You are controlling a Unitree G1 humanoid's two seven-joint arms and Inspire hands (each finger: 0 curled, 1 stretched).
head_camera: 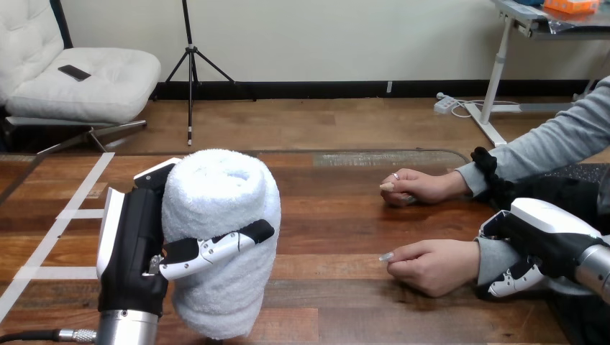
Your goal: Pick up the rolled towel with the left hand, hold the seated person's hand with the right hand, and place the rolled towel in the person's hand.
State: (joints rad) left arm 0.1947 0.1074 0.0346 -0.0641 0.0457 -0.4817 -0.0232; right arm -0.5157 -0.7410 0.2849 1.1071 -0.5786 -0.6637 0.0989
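The rolled white towel [219, 215] stands upright above the table's near left, with my left hand [133, 244] shut on it; the thumb crosses its front and the palm is against its left side. At the lower right the person's nearer hand [431, 266] rests on the table with loosely curled fingers pointing left. My right hand [550, 233] sits on the grey-sleeved wrist just behind it, palm over the top and fingers [512, 282] curled underneath. The towel is well to the left of that hand, apart from it.
The person's farther hand [421, 187] lies on the wooden table [331, 215] further back, its forearm running off to the right. White tape lines [72, 213] mark the table's left part. Bare wood lies between the towel and the person's hands.
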